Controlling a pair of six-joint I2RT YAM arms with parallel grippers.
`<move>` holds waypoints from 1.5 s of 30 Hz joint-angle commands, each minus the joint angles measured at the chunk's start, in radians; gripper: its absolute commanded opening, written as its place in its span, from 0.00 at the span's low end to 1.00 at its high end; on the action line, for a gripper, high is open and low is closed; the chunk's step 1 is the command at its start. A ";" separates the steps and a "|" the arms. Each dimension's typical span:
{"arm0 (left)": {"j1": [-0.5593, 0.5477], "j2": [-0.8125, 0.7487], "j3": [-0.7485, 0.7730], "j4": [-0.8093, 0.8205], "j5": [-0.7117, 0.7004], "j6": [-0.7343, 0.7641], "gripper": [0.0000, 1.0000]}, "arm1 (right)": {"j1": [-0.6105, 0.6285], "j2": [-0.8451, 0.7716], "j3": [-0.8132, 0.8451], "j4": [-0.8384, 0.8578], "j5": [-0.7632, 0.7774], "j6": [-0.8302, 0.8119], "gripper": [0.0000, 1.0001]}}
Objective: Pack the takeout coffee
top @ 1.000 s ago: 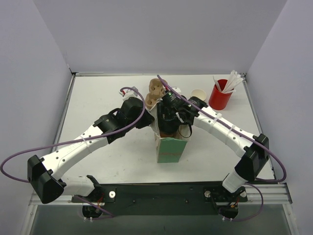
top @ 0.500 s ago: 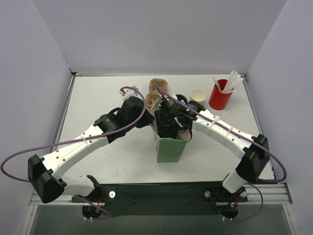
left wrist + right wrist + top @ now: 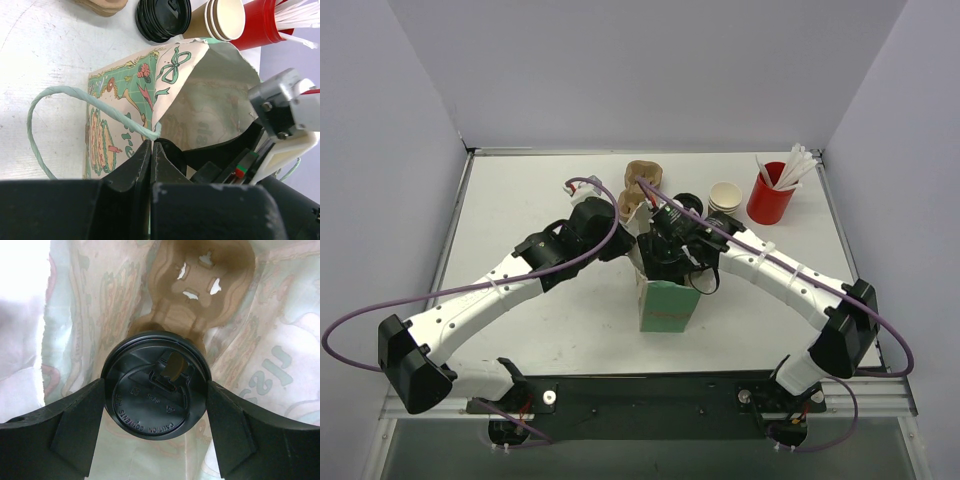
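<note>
The white table (image 3: pixel 520 200) carries a green printed paper bag (image 3: pixel 668 308) that stands upright with its mouth open. My left gripper (image 3: pixel 151 147) is clenched on the bag's rim beside the twine handle (image 3: pixel 75 97), holding the mouth spread. My right gripper (image 3: pixel 156 390) reaches down inside the bag and grasps the takeout coffee (image 3: pixel 150 410) from opposite sides, over a brown pulp carrier (image 3: pixel 202 270) on the bag's floor. I can't tell whether the cup touches the carrier. I'd expect a liquid load that sloshes, a paper wall that buckles under squeeze, and a slick black lid (image 3: pixel 131 390) that could pop. The safest hold is just under the lid's rim, gentle and upright.
</note>
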 commanded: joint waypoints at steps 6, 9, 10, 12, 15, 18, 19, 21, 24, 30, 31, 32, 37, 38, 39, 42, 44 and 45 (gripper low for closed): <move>-0.002 0.000 0.039 0.003 -0.045 -0.030 0.00 | 0.025 -0.030 -0.039 -0.031 -0.071 -0.021 0.46; -0.002 -0.003 0.035 0.008 -0.044 -0.031 0.00 | 0.025 -0.015 -0.036 -0.038 -0.079 -0.023 0.46; -0.002 -0.004 0.033 0.008 -0.047 -0.031 0.00 | 0.025 -0.011 -0.034 -0.049 -0.081 -0.017 0.46; -0.002 -0.007 0.032 0.005 -0.050 -0.030 0.00 | 0.025 0.002 -0.033 -0.064 -0.078 -0.012 0.46; -0.003 -0.012 0.032 0.005 -0.052 -0.033 0.00 | 0.022 0.014 -0.030 -0.081 -0.071 0.008 0.45; -0.003 -0.012 0.027 0.005 -0.050 -0.036 0.00 | 0.022 0.032 -0.021 -0.100 -0.075 0.014 0.45; -0.002 -0.014 0.027 0.010 -0.050 -0.034 0.00 | 0.022 0.037 -0.019 -0.103 -0.075 0.014 0.46; -0.003 -0.014 0.027 0.011 -0.052 -0.034 0.00 | 0.022 0.049 -0.016 -0.104 -0.084 0.017 0.45; -0.002 -0.014 0.025 0.016 -0.045 -0.034 0.00 | 0.022 0.071 -0.005 -0.117 -0.087 0.023 0.45; -0.002 -0.024 0.015 0.016 -0.042 -0.031 0.00 | 0.019 0.100 0.041 -0.159 -0.044 0.051 0.45; -0.003 -0.027 0.015 0.014 -0.042 -0.028 0.00 | 0.017 0.106 0.052 -0.173 -0.042 0.054 0.45; -0.003 -0.027 0.013 0.011 -0.045 -0.027 0.00 | 0.017 0.109 0.064 -0.181 -0.044 0.055 0.45; -0.003 -0.037 0.007 0.007 -0.053 -0.024 0.00 | 0.017 0.126 0.091 -0.235 -0.061 0.074 0.45; -0.002 -0.037 0.007 0.007 -0.055 -0.025 0.00 | 0.017 0.135 0.098 -0.245 -0.061 0.077 0.45; -0.002 -0.038 0.006 0.005 -0.056 -0.025 0.00 | 0.016 0.138 0.105 -0.265 -0.058 0.078 0.45; -0.003 -0.040 0.006 0.010 -0.056 -0.022 0.00 | 0.016 0.146 0.107 -0.278 -0.059 0.080 0.45; -0.003 -0.038 0.006 0.007 -0.056 -0.024 0.00 | 0.017 0.161 0.119 -0.302 -0.062 0.081 0.45; -0.006 -0.037 0.006 0.008 -0.056 -0.024 0.00 | 0.017 0.169 0.140 -0.314 -0.062 0.083 0.45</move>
